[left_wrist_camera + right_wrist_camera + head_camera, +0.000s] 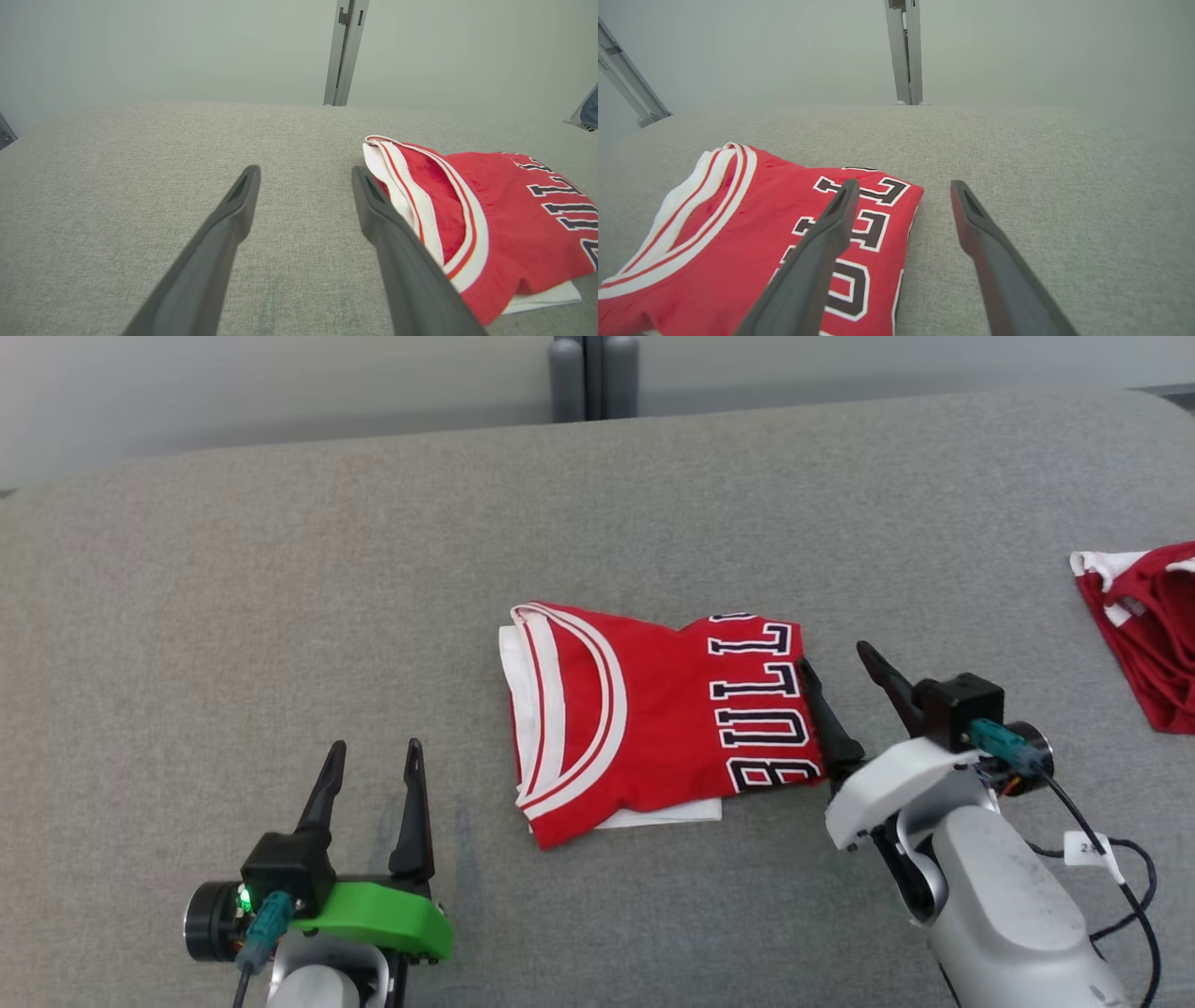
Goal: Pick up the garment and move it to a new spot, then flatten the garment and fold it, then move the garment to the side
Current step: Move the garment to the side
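The garment (653,719) is a red jersey with white trim and dark letters, lying folded in the middle of the grey surface (280,569). My right gripper (836,658) stands open at its right edge, the left finger over the lettered hem and the right finger over bare surface; in the right wrist view the right gripper (901,186) straddles the edge of the garment (738,242). My left gripper (375,751) is open to the left of the jersey, apart from it. In the left wrist view the left gripper (306,172) has nothing between its fingers, with the garment (495,219) to its right.
Another red and white garment (1144,625) lies bunched at the far right edge of the surface. A grey post (593,378) stands behind the far edge. The surface's rounded far corners show at top left and top right.
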Robot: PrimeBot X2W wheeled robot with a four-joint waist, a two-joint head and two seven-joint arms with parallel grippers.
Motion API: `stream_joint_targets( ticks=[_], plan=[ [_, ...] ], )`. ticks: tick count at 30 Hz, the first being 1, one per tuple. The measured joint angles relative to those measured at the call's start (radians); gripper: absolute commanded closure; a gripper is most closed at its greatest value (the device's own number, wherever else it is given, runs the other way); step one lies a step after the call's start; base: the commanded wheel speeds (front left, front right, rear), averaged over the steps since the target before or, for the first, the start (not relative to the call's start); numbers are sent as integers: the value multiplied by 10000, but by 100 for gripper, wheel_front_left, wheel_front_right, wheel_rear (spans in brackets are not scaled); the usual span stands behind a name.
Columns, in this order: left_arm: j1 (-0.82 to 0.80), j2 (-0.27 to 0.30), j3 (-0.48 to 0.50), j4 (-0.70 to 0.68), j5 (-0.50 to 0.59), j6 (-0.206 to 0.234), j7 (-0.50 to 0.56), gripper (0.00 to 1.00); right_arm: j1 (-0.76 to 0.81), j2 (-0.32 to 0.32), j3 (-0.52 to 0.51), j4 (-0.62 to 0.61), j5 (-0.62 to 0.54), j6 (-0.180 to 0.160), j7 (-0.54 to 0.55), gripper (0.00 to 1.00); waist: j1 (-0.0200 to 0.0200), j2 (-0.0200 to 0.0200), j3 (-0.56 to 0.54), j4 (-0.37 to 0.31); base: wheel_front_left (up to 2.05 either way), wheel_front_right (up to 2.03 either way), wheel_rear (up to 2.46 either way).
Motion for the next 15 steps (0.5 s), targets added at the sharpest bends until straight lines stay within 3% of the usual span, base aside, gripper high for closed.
stream_joint_targets(
  ticks=[7, 8, 9, 10, 15],
  plan=[
    [-420, 0, -384, 40, -132, -2, 0, 0, -980, 4, 546, 2533, -159, 0, -4, 0, 0, 0, 604, 560, 0, 0, 0],
    [-448, 0, -416, 48, -140, -2, 0, 0, -1064, 0, 579, 2803, -174, 0, -27, 5, 0, 0, 678, 643, 0, 0, 0],
    [-463, 0, -422, 54, -140, 0, 0, 0, -1141, 4, 577, 2940, -132, 0, -31, 58, 0, 0, 749, 712, 0, 0, 0],
    [-472, 0, -414, 56, -140, 2, 0, 0, -1198, -2, 581, 2953, -35, 4, -40, 100, 0, 0, 804, 757, 0, 0, 0],
    [-466, 2, -244, 46, 17, -58, 0, 0, -1235, 67, 305, 2746, 169, 25, -36, 100, 0, 0, 966, 725, 0, 0, 0]
  ],
)
